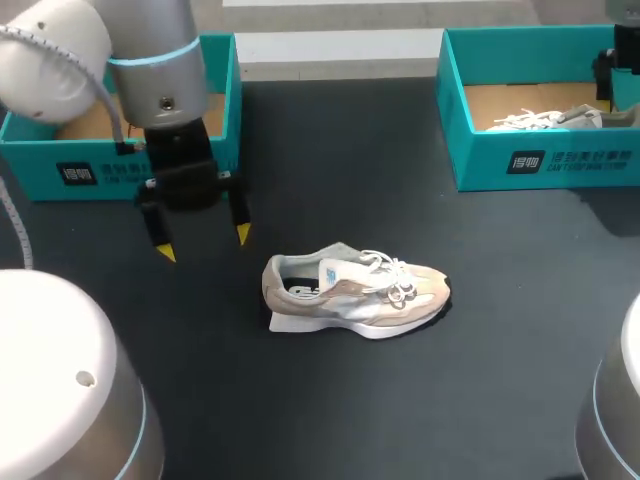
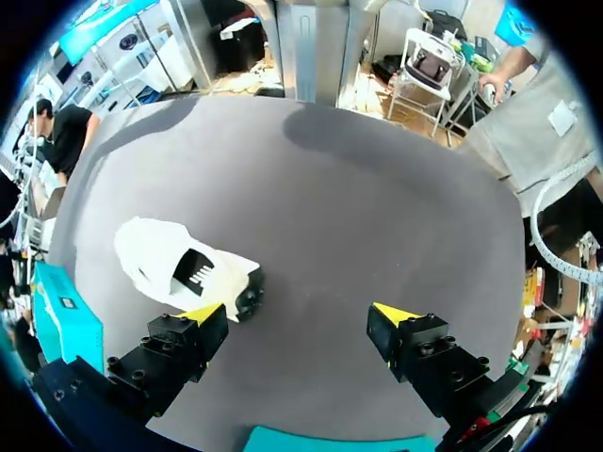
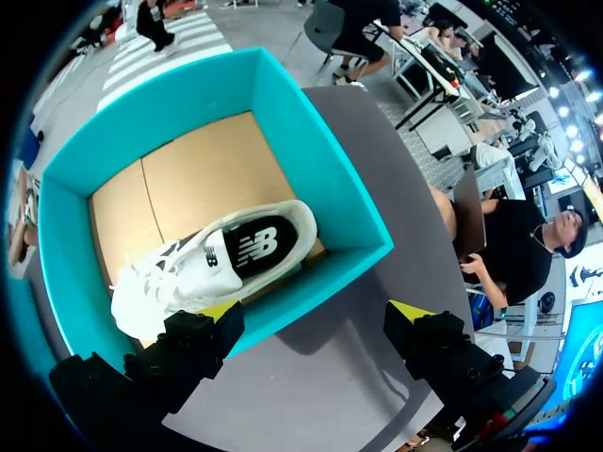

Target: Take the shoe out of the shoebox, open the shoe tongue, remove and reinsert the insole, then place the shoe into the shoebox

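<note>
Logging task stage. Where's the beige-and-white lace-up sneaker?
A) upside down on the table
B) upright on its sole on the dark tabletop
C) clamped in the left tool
B: the beige-and-white lace-up sneaker sits sole-down on the dark tabletop, and the left tool hangs open, apart from it.

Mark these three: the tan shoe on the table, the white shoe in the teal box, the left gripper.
tan shoe (image 1: pixel 355 297): head view, middle of its side panel.
white shoe (image 3: pixel 250 247): right wrist view, dark inside of its heel opening.
left gripper (image 1: pixel 204 243): head view, midway between its yellow tips.
</note>
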Robot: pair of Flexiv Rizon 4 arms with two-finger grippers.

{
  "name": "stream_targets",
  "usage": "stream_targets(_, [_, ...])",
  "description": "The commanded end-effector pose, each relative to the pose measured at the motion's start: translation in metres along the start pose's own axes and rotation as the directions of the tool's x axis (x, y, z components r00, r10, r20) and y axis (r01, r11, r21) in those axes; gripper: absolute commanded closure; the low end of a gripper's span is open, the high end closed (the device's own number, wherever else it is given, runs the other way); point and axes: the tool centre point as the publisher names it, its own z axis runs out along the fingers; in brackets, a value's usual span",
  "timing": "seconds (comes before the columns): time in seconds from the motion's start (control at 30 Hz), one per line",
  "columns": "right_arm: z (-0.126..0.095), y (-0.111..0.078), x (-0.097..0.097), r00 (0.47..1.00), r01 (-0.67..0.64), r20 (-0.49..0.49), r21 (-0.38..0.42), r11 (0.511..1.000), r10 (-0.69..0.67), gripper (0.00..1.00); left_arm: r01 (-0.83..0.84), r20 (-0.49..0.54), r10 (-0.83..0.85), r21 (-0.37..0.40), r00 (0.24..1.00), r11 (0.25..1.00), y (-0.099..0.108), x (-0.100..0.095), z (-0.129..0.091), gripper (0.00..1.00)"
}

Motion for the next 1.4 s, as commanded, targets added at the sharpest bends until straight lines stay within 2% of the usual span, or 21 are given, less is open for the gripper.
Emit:
stream_targets(0.03, [0.000,-0.001,0.000,1.000,-0.001,-0.002,-0.002,1.000,0.001,0.00,0.166,0.422,-0.258,0.241,0.869,0.956,0.013,0.026,0.000,0.00])
stream_targets(0.17, [0.000,-0.001,0.000,1.000,-0.001,-0.002,-0.002,1.000,0.001,0.00,0.172,0.464,-0.303,0.304,0.833,0.937,0.015,0.036,0.002,0.00])
stream_targets(0.67, [0.000,-0.001,0.000,1.000,-0.001,-0.002,-0.002,1.000,0.001,0.00,0.172,0.464,-0.303,0.304,0.833,0.937,0.015,0.036,0.002,0.00])
stream_targets(0.7, [0.000,-0.001,0.000,1.000,-0.001,-0.002,-0.002,1.000,0.001,0.00,0.248,0.437,-0.399,0.362,0.806,0.899,0.018,0.036,0.007,0.00])
stream_targets(0.73, [0.000,-0.001,0.000,1.000,-0.001,-0.002,-0.002,1.000,0.001,0.00,0.279,0.411,-0.432,0.381,0.803,0.882,0.020,0.038,0.012,0.00])
stream_targets(0.8, [0.000,-0.001,0.000,1.000,-0.001,-0.002,-0.002,1.000,0.001,0.00,0.341,0.399,-0.574,0.518,0.715,0.784,0.019,0.040,0.016,0.00])
stream_targets(1.0, [0.000,-0.001,0.000,1.000,-0.001,-0.002,-0.002,1.000,0.001,0.00,0.369,0.367,-0.730,0.681,0.576,0.633,0.020,0.043,0.027,0.00])
stream_targets(1.27, [0.000,-0.001,0.000,1.000,-0.001,-0.002,-0.002,1.000,0.001,0.00,0.352,0.340,-0.797,0.761,0.500,0.545,0.023,0.040,0.050,0.00])
stream_targets(1.4, [0.000,-0.001,0.000,1.000,-0.001,-0.002,-0.002,1.000,0.001,0.00,0.356,0.330,-0.817,0.777,0.472,0.520,0.022,0.036,0.065,0.00])
